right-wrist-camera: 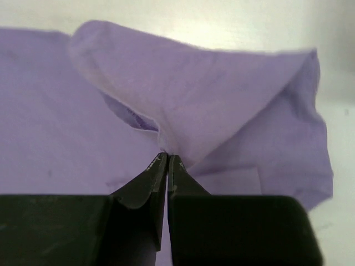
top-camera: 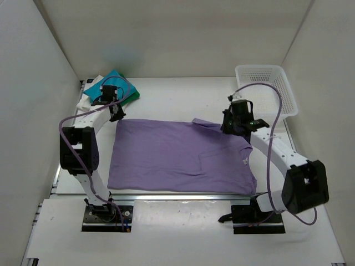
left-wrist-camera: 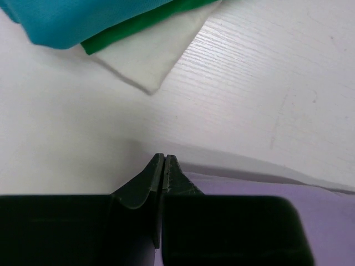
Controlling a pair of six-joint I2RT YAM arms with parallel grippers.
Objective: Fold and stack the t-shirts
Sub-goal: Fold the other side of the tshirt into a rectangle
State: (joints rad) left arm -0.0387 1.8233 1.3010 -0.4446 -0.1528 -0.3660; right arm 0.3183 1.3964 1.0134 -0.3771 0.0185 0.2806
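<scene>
A lavender t-shirt (top-camera: 177, 155) lies spread flat across the middle of the table. My left gripper (top-camera: 116, 114) sits at its far left corner. In the left wrist view the jaws (left-wrist-camera: 165, 156) are pressed shut, with the lavender edge (left-wrist-camera: 277, 191) running up to the tips. My right gripper (top-camera: 229, 126) is at the shirt's far right corner, shut on a pinch of lavender cloth (right-wrist-camera: 222, 94) that rises in a fold from the tips (right-wrist-camera: 167, 155). A folded stack lies at the far left: teal t-shirt (left-wrist-camera: 72, 16) on top, then dark green (left-wrist-camera: 144, 22), then white (left-wrist-camera: 155, 55).
A white lattice basket (top-camera: 266, 88) stands at the far right corner. White walls close in the table on three sides. The folded stack (top-camera: 111, 86) lies just beyond the left gripper.
</scene>
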